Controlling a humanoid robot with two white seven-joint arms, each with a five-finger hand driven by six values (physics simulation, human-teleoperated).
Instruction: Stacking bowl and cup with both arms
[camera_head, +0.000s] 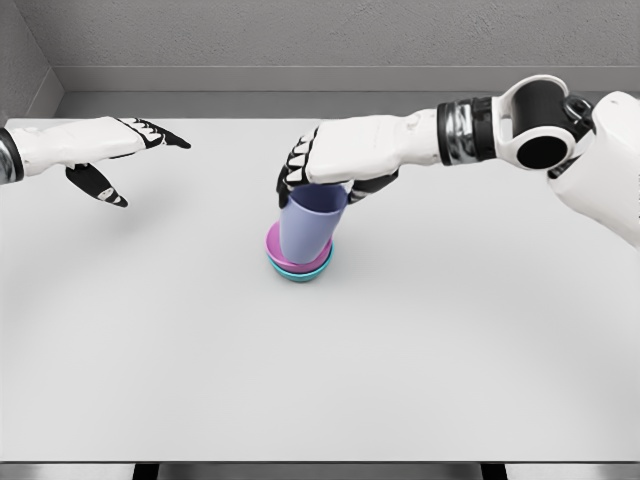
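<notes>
Right hand (335, 160) at frame centre grips the lilac cup (308, 228), partly hiding its rim, above nested pink bowl (272, 243) and teal bowl (300, 274); left hand (95, 150) open, upper left.

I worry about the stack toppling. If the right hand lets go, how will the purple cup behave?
The purple cup looks tall and leans inside the nested bowls, so it may tip. Its smooth walls look slippery. The right hand grips its rim.
</notes>
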